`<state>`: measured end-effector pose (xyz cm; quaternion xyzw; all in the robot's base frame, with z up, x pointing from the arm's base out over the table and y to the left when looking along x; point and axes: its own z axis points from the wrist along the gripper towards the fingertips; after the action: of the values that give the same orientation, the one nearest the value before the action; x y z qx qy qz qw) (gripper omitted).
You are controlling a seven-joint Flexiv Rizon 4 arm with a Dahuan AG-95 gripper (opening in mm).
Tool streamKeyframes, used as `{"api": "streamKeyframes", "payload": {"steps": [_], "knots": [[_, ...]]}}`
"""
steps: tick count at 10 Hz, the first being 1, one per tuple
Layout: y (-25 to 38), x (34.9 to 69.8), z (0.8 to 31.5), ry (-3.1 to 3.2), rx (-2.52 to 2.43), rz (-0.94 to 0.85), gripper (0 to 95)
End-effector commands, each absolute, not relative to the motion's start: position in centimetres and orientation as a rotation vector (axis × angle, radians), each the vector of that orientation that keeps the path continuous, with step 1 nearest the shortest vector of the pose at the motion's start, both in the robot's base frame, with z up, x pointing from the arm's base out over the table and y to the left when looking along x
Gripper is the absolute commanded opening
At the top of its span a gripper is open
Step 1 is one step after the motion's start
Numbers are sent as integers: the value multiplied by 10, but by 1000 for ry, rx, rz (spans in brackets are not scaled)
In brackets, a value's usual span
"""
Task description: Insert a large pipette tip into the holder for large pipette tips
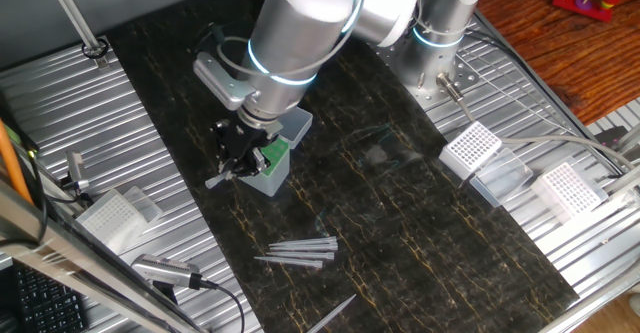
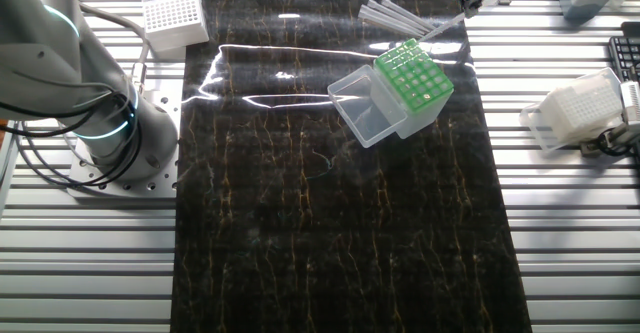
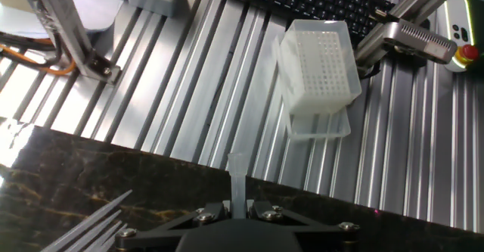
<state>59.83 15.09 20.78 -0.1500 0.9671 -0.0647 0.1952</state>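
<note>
With our end effector (image 3: 240,206) clamped on the large pipette tip (image 3: 237,182), we should upright it squarely above a free hole in the holder (image 2: 415,76).

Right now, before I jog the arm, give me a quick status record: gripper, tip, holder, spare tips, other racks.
gripper: gripper shut on one pipette tip, near the holder's green top in one fixed view
held tip: pipette tip clamped between the fingers, wide end pointing away from the hand
holder: holder for large pipette tips, green grid top, clear lid hinged open
tip inserted: not yet
spare tips: loose tips lying on the dark mat
other racks: white racks on the ribbed metal sides
</note>
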Motion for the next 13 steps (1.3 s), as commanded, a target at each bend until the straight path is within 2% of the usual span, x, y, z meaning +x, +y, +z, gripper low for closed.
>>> {"api": "streamKeyframes", "payload": {"steps": [1,5,13], "knots": [[147,600,202,2697,-408,-186,0],[143,603,191,2670,-398,-198,0],[134,599,195,2660,-440,-210,0]]}}
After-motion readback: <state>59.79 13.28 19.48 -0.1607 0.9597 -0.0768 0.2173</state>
